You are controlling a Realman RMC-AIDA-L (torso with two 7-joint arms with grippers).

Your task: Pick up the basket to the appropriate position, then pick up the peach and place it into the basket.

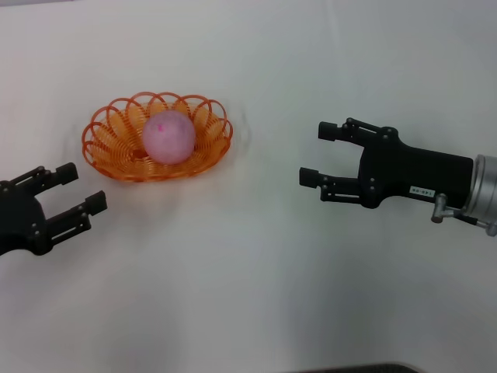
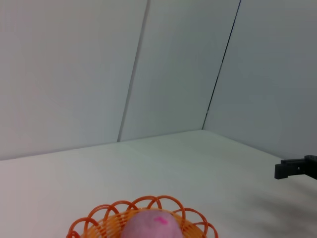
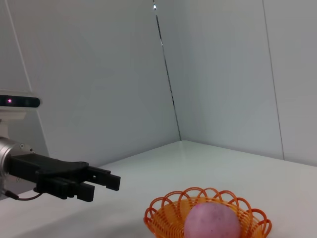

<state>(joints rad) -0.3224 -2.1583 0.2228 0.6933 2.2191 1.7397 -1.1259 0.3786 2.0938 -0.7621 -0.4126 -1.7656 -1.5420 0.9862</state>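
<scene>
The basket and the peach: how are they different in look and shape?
The basket is orange, open looped wire with a scalloped rim; the peach is pale pink and solid. The basket is a wide oval; the peach is round and much narrower. The basket rests on the table; the peach sits inside it. Neither is held.

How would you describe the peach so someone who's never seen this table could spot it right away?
On the white table, look to the robot's left side for the orange wire basket, beyond the open left gripper and across from the open right gripper. The peach sits inside it. It is the only round, pale pink thing there, with a small darker pink spot on top.
</scene>
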